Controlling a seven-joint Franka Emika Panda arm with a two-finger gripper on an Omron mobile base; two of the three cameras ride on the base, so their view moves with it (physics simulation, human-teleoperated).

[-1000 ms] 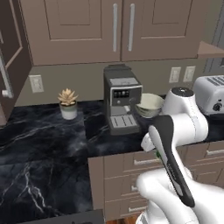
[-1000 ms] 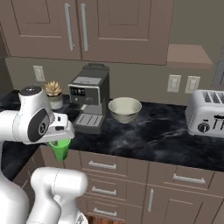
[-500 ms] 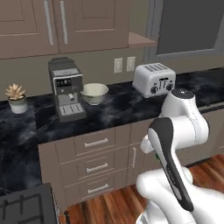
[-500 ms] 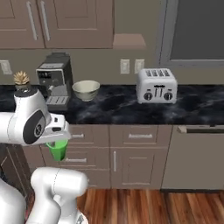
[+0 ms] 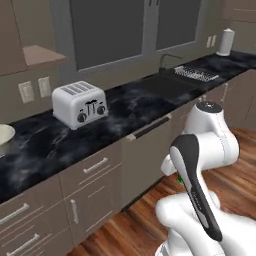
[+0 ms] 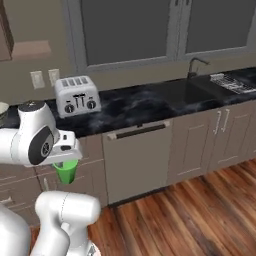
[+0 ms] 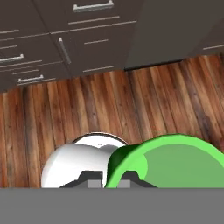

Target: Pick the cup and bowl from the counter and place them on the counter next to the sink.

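Observation:
My gripper [image 6: 65, 161] hangs low in front of the drawers, shut on the rim of the bright green cup [image 6: 66, 171], which stays upright below the hand. In the hand view the cup [image 7: 171, 162] sits at the lower right, its wall pinched at my gripper [image 7: 108, 180], above the wooden floor. A sliver of the cup [image 5: 178, 177] peeks out beside the arm. The cream bowl [image 5: 3, 135] rests on the black counter [image 5: 125, 111] at the far left edge, also seen as the bowl [image 6: 1, 108]. The sink [image 6: 201, 90] lies far to the right, with its faucet [image 6: 196, 65].
A silver toaster [image 6: 75, 95] stands on the counter [image 6: 145, 102] between bowl and sink [image 5: 165, 83]. A wire rack [image 5: 195, 73] lies beyond the basin, and a paper towel roll [image 5: 226, 42] stands further on. A dishwasher front [image 6: 135, 160] and cabinets line the wooden floor.
The base has turned to the right: coffee machine and plant have left the views, and the toaster, window and sink have come in. The cup stays in my shut gripper.

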